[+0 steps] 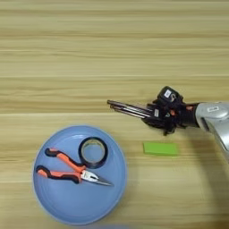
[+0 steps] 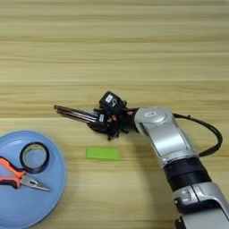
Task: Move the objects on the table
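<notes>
My right gripper is shut on the bundle of dark hex keys, whose long shafts point left, low over the wooden table. Just below the gripper a flat green block lies on the wood, apart from it. The orange-and-black needle-nose pliers rest inside a blue plate at the lower left, beside a black tape roll.
The silver forearm comes in from the lower right, and a black cable loops out to its right. The blue plate reaches the lower left edge of the picture. The far half of the table is bare wood.
</notes>
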You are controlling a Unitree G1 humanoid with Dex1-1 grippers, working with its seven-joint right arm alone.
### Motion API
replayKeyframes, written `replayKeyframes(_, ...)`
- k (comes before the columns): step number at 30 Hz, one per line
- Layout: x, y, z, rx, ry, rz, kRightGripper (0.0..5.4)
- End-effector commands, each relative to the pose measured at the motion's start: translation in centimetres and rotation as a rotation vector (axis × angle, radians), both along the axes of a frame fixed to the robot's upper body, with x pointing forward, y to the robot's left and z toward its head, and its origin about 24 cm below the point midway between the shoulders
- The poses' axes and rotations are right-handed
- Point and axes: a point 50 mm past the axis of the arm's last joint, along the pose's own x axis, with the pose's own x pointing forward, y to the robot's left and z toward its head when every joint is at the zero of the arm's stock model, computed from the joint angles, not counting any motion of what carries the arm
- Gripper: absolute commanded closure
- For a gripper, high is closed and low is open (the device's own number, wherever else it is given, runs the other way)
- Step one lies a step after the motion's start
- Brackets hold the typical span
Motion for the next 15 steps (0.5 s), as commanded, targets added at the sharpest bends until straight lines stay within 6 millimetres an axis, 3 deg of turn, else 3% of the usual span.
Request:
replayKeyframes(1,0.4,-0.5,2.4,-0.007,-0.071,0.021,1.7)
replayKeyframes(15,-2.6,-0.7,3.4,-0.006,-0.028,0.18,1.73)
